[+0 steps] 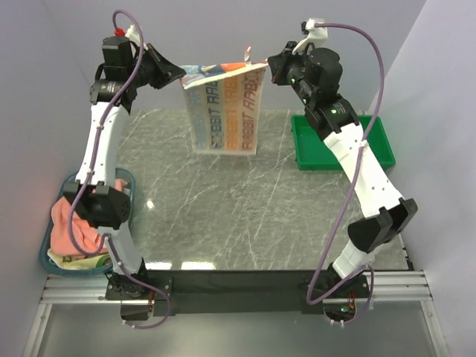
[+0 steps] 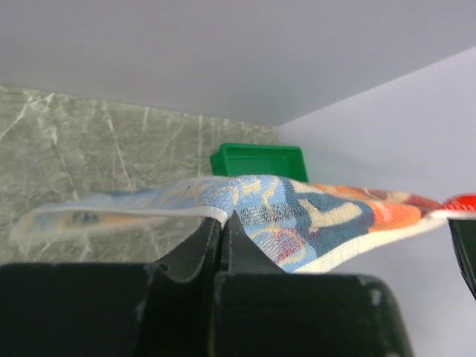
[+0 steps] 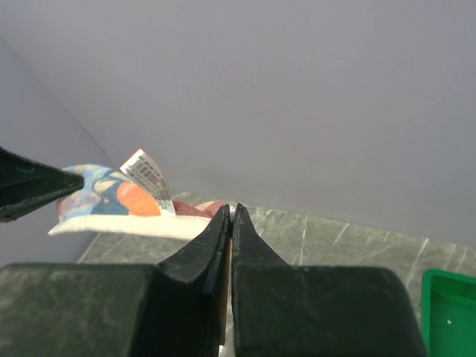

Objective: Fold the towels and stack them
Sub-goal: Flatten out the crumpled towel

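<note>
The cream lettered towel [image 1: 223, 111] hangs spread in the air above the far edge of the desk [image 1: 223, 216]. My left pincer [image 1: 180, 74] is clamped on its top left corner and my right pincer [image 1: 269, 68] on its top right corner. Further towels [image 1: 74, 234] lie heaped in the blue basket [image 1: 130, 178] at the near left corner.

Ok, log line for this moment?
left end effector: grips towel | right end effector: grips towel | towel: hanging above table
</note>
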